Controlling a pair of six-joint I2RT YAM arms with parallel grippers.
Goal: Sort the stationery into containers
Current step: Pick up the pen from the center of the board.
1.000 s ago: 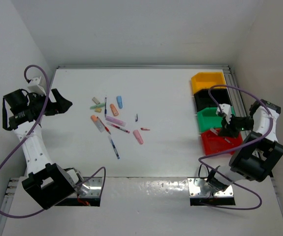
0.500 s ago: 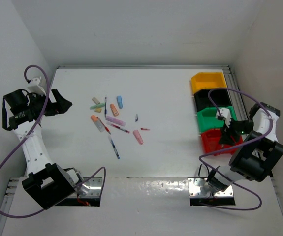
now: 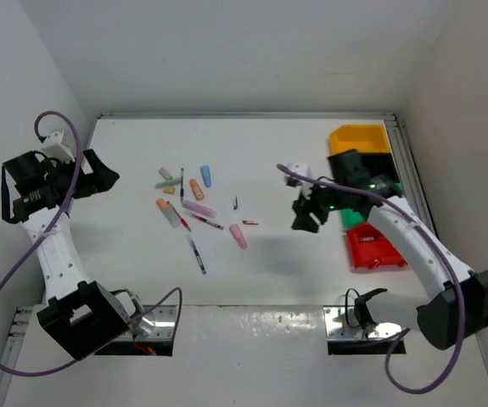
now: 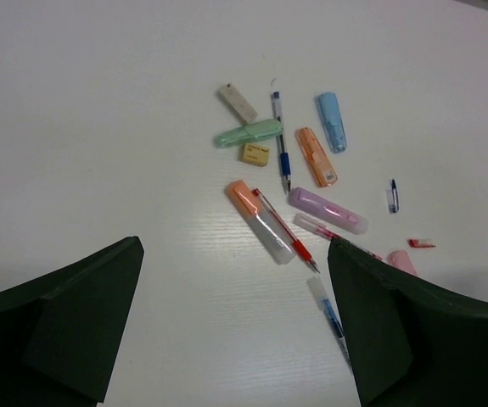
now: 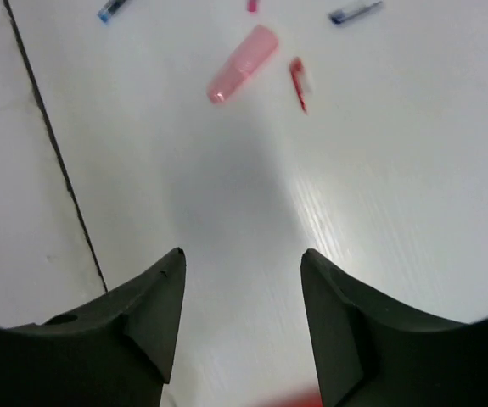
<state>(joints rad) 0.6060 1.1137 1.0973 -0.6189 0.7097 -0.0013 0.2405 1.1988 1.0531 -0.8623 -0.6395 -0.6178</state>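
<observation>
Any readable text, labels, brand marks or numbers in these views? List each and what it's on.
No text is legible in any view.
On the small yellow eraser: faint marks, too blurred to read.
On the orange marker and the lilac marker: possible print, too small to read.
On the yellow bin and the red bin: no label visible.

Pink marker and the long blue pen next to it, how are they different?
The pink marker is short and chunky; the blue pen is long and thin. The marker is pink all over; the pen looks see-through with blue inside. Both lie flat on the white table, slanting the same way.
</observation>
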